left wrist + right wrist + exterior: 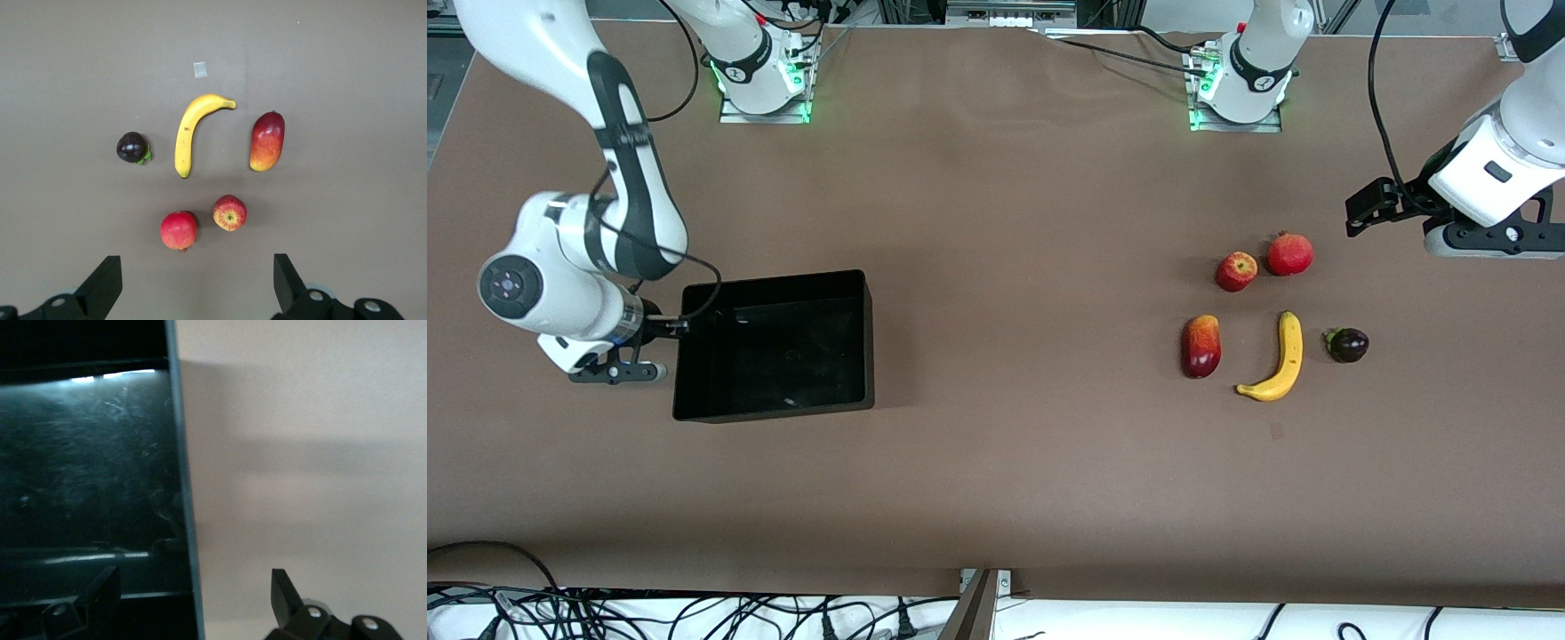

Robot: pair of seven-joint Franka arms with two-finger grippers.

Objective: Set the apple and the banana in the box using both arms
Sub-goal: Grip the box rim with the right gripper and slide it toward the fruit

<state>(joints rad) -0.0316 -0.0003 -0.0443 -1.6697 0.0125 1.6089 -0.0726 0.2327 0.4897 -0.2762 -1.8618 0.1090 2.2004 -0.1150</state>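
The apple (1237, 271) lies on the table beside the round red fruit; it also shows in the left wrist view (230, 213). The banana (1278, 359) lies nearer the front camera, between the mango-like fruit and the dark fruit, and shows in the left wrist view (190, 133). The black box (775, 277) stands empty toward the right arm's end. My left gripper (1369, 204) (197, 287) is open and empty over bare table beside the fruits. My right gripper (669, 327) (193, 600) is open, its jaws astride the box's end wall (183, 487).
An evenly red round fruit with a crown (1290, 254) (179, 230), an oblong red-yellow fruit (1201, 346) (267, 141) and a small dark purple fruit (1348, 345) (132, 147) lie around the apple and banana. A small tape patch (200, 69) is near the banana.
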